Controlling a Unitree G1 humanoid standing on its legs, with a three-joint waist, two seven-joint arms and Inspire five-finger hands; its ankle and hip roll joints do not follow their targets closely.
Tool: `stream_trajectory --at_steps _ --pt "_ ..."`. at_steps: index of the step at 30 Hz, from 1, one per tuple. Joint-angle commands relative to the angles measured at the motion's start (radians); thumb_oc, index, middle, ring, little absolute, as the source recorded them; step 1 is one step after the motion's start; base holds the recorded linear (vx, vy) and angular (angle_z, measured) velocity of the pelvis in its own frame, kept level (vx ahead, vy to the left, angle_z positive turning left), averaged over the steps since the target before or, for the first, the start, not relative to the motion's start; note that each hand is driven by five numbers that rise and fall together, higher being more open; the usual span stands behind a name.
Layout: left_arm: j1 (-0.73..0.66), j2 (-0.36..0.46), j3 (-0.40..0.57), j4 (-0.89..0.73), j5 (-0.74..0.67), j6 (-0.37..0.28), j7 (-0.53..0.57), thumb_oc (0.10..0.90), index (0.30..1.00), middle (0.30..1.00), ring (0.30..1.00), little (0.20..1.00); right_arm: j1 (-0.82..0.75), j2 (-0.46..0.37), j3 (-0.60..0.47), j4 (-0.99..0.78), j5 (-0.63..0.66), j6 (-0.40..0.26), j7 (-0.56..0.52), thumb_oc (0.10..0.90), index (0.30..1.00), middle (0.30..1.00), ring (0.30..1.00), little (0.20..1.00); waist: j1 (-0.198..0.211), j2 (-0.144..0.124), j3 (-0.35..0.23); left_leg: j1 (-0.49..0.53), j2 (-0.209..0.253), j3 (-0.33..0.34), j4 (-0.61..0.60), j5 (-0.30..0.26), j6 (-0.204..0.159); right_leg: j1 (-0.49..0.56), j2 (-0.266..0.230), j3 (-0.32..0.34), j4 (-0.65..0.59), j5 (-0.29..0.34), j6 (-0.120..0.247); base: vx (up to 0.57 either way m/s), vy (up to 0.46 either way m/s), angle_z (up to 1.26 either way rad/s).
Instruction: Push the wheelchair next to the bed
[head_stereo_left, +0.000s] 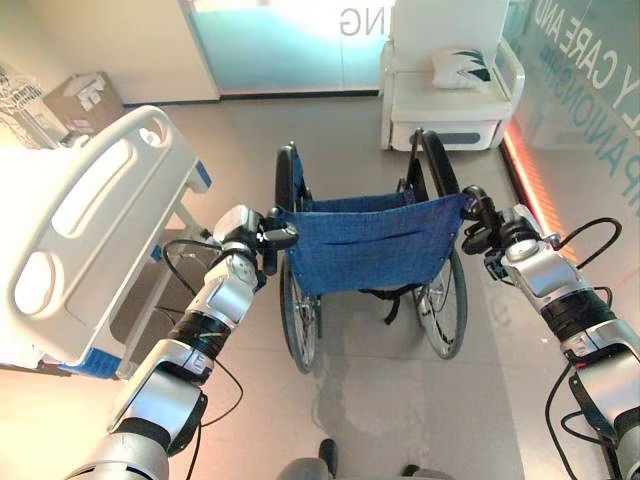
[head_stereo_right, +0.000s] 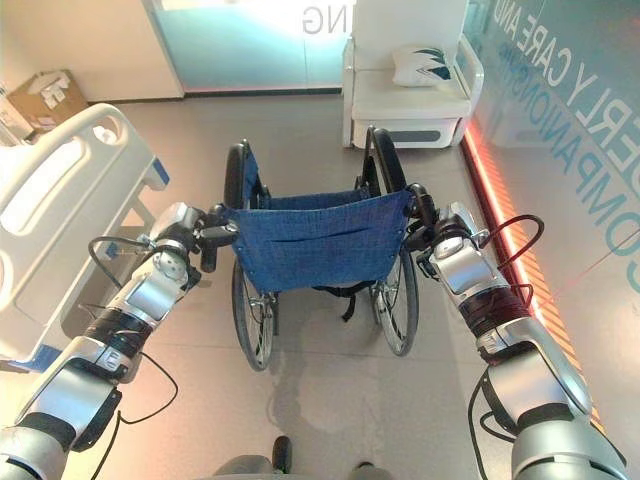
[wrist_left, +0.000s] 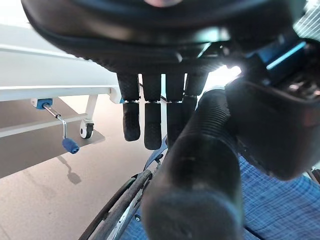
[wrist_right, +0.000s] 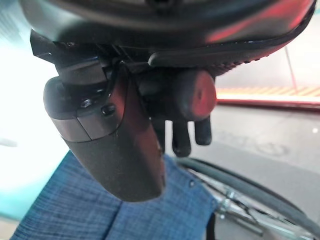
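The wheelchair (head_stereo_left: 365, 245), with a blue cloth back and large black wheels, stands straight ahead, facing away from me. My left hand (head_stereo_left: 264, 246) is on its left push handle (wrist_left: 195, 170); the fingers (wrist_left: 152, 120) hang over the far side and the thumb sits on the near side. My right hand (head_stereo_left: 480, 226) wraps the right push handle (wrist_right: 196, 95) the same way, thumb (wrist_right: 115, 145) in front. The white hospital bed (head_stereo_left: 90, 230), with its moulded side rail, stands to the left, its foot end close to the wheelchair's left wheel.
A white armchair (head_stereo_left: 445, 105) with a cushion stands ahead on the right by a glass wall that has an orange light strip (head_stereo_left: 530, 190) along its foot. A cardboard box (head_stereo_left: 80, 100) sits at the far left. A blue-tipped crank (wrist_left: 70, 145) hangs under the bed. Open floor lies ahead.
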Motion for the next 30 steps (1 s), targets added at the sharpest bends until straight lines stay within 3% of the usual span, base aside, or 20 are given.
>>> stream_trajectory --at_steps 1,5,6,7,8,9,10,12,15,16,18,19,20,22,24,25,26,28,29,30 --pt "0.134 0.061 -0.115 0.071 0.044 0.001 -0.154 0.4 0.3 0.3 0.3 0.3 -0.082 0.005 -0.036 -0.042 -0.074 -0.239 0.064 0.4 0.3 0.3 0.3 0.3 0.057 -0.055 -0.017 -0.047 -0.092 0.001 0.131 -0.122 0.111 -0.165 -0.038 0.075 0.402 0.098 0.003 0.13 0.067 -0.09" --pt "0.107 0.05 -0.13 0.107 0.076 0.011 -0.188 0.4 0.3 0.3 0.3 0.3 -0.082 -0.019 -0.019 -0.026 -0.106 -0.238 0.098 0.4 0.3 0.3 0.3 0.3 0.02 -0.071 0.015 -0.029 -0.104 -0.021 0.151 -0.145 0.105 -0.239 -0.047 0.118 0.339 0.172 0.01 0.28 -0.044 -0.05" --pt "0.093 0.053 -0.134 0.11 0.067 0.016 -0.182 0.4 0.3 0.3 0.3 0.3 -0.083 -0.031 -0.013 -0.034 -0.117 -0.229 0.117 0.4 0.3 0.3 0.3 0.3 -0.013 -0.084 0.041 0.002 -0.117 -0.037 0.157 -0.176 0.102 -0.332 -0.071 0.131 0.256 0.245 0.021 0.2 -0.1 0.06" --pt "0.091 0.054 -0.134 0.111 0.066 0.015 -0.181 0.4 0.3 0.3 0.3 0.3 -0.084 -0.032 -0.013 -0.035 -0.118 -0.228 0.119 0.4 0.3 0.3 0.3 0.3 -0.016 -0.082 0.044 0.005 -0.116 -0.039 0.159 -0.181 0.102 -0.337 -0.071 0.131 0.253 0.246 0.023 0.41 -0.242 -0.03" --pt "0.069 0.056 -0.136 0.116 0.047 0.009 -0.167 0.4 0.3 0.3 0.3 0.3 -0.095 -0.051 -0.013 -0.048 -0.115 -0.215 0.133 0.4 0.3 0.3 0.3 0.3 -0.044 -0.095 0.064 0.028 -0.127 -0.058 0.166 -0.207 0.099 -0.396 -0.086 0.146 0.142 0.285 0.035 0.3 -0.179 -0.07" --pt "0.065 0.055 -0.137 0.119 0.041 0.006 -0.162 0.4 0.3 0.3 0.3 0.3 -0.096 -0.055 -0.013 -0.05 -0.115 -0.213 0.136 0.4 0.3 0.3 0.3 0.3 -0.048 -0.094 0.067 0.033 -0.125 -0.063 0.169 -0.215 0.099 -0.395 -0.085 0.146 0.121 0.292 0.038 0.56 -0.339 0.13" --pt "0.044 0.046 -0.139 0.129 0.022 -0.012 -0.145 0.4 0.3 0.3 0.3 0.3 -0.108 -0.074 -0.014 -0.055 -0.115 -0.189 0.152 0.4 0.3 0.3 0.3 0.3 -0.068 -0.103 0.069 0.05 -0.134 -0.089 0.174 -0.237 0.095 -0.405 -0.098 0.18 0.022 0.331 0.056 0.48 -0.292 0.5" --pt "0.025 0.038 -0.142 0.129 0.011 -0.027 -0.137 0.4 0.3 0.3 0.3 0.3 -0.124 -0.093 -0.016 -0.052 -0.116 -0.164 0.18 0.4 0.3 0.3 0.3 0.3 -0.085 -0.103 0.064 0.07 -0.119 -0.117 0.183 -0.263 0.088 -0.404 -0.095 0.222 -0.001 0.344 0.056 0.49 -0.363 0.94" --pt "0.011 0.029 -0.137 0.134 0.001 -0.048 -0.136 0.4 0.3 0.3 0.3 0.3 -0.148 -0.114 -0.011 -0.028 -0.105 -0.155 0.196 0.4 0.3 0.3 0.3 0.3 -0.096 -0.108 0.042 0.078 -0.082 -0.131 0.199 -0.284 0.07 -0.392 -0.078 0.246 0.024 0.306 0.046 0.36 -0.36 0.9" --pt "0.021 0.022 -0.132 0.136 -0.03 -0.047 -0.124 0.4 0.3 0.3 0.3 0.3 -0.164 -0.115 -0.005 -0.018 -0.099 -0.151 0.216 0.4 0.3 0.3 0.3 0.3 -0.097 -0.103 0.025 0.106 -0.018 -0.116 0.206 -0.279 0.039 -0.392 -0.08 0.217 0.091 0.265 0.038 0.4 -0.4 0.78" --pt "0.042 0.017 -0.13 0.14 -0.027 -0.06 -0.132 0.4 0.3 0.3 0.3 0.3 -0.165 -0.112 0.001 -0.024 -0.093 -0.129 0.223 0.4 0.3 0.3 0.3 0.3 -0.102 -0.098 0.004 0.149 0.062 -0.097 0.202 -0.237 0.001 -0.387 -0.071 0.18 0.139 0.223 0.021 0.37 -0.358 0.43" --pt "0.043 0.017 -0.13 0.139 -0.027 -0.06 -0.132 0.4 0.3 0.3 0.3 0.3 -0.165 -0.112 0.002 -0.025 -0.093 -0.129 0.222 0.4 0.3 0.3 0.3 0.3 -0.103 -0.097 0.004 0.151 0.064 -0.097 0.2 -0.236 0.0 -0.387 -0.07 0.179 0.14 0.222 0.021 0.39 -0.41 0.41" --pt "0.067 0.019 -0.124 0.128 -0.006 -0.068 -0.143 0.4 0.3 0.3 0.3 0.3 -0.157 -0.121 0.004 -0.053 -0.09 -0.112 0.225 0.4 0.3 0.3 0.3 0.3 -0.106 -0.102 -0.016 0.155 0.149 -0.051 0.245 -0.134 -0.022 -0.364 -0.065 0.134 0.146 0.189 -0.007 0.37 -0.413 0.45" --pt "0.086 0.016 -0.123 0.126 -0.005 -0.086 -0.135 0.4 0.3 0.3 0.3 0.3 -0.144 -0.134 0.002 -0.075 -0.093 -0.108 0.221 0.4 0.3 0.3 0.3 0.3 -0.118 -0.107 -0.036 0.157 0.214 -0.006 0.29 -0.055 -0.035 -0.345 -0.049 0.096 0.155 0.148 -0.036 0.4 -0.426 0.34" --pt "0.097 0.008 -0.129 0.127 -0.007 -0.091 -0.121 0.4 0.3 0.3 0.3 0.3 -0.132 -0.139 0.0 -0.087 -0.086 -0.111 0.209 0.4 0.3 0.3 0.3 0.3 -0.118 -0.104 -0.042 0.147 0.24 0.001 0.337 -0.002 -0.046 -0.321 -0.024 0.079 0.157 0.116 -0.059 0.36 -0.354 0.36" --pt "0.104 0.003 -0.13 0.125 -0.003 -0.102 -0.112 0.4 0.3 0.3 0.3 0.3 -0.124 -0.138 -0.002 -0.096 -0.081 -0.1 0.193 0.4 0.3 0.3 0.3 0.3 -0.095 -0.116 -0.031 0.043 0.227 -0.025 0.423 0.038 -0.037 -0.26 0.007 0.094 0.142 0.086 -0.083 0.37 -0.359 0.31" --pt "0.104 0.002 -0.13 0.125 -0.002 -0.103 -0.112 0.4 0.3 0.3 0.3 0.3 -0.123 -0.138 -0.002 -0.098 -0.08 -0.098 0.191 0.4 0.3 0.3 0.3 0.3 -0.093 -0.116 -0.029 0.029 0.224 -0.031 0.433 0.034 -0.034 -0.254 0.01 0.096 0.141 0.084 -0.085 0.48 -0.409 0.24" --pt "0.129 -0.004 -0.117 0.101 0.008 -0.115 -0.088 0.4 0.3 0.3 0.3 0.3 -0.134 -0.112 0.021 -0.078 -0.07 -0.095 0.164 0.4 0.3 0.3 0.3 0.3 -0.018 -0.117 0.028 -0.148 0.054 -0.086 0.427 -0.002 0.004 -0.141 0.05 0.152 0.1 0.066 -0.087 0.49 -0.261 -0.03" --pt "0.133 -0.004 -0.115 0.095 0.006 -0.116 -0.083 0.4 0.3 0.3 0.3 0.3 -0.137 -0.106 0.024 -0.072 -0.072 -0.094 0.161 0.4 0.3 0.3 0.3 0.3 -0.01 -0.116 0.033 -0.167 0.038 -0.082 0.407 0.011 0.003 -0.129 0.055 0.154 0.091 0.066 -0.088 0.51 -0.144 -0.35" --pt "0.141 0.005 -0.108 0.071 -0.016 -0.115 -0.076 0.4 0.3 0.3 0.3 0.3 -0.135 -0.087 0.022 -0.064 -0.101 -0.095 0.164 0.4 0.3 0.3 0.3 0.3 0.018 -0.098 0.057 -0.256 -0.025 -0.068 0.358 0.049 -0.008 -0.078 0.086 0.166 0.076 0.049 -0.091 0.42 -0.081 -0.46"
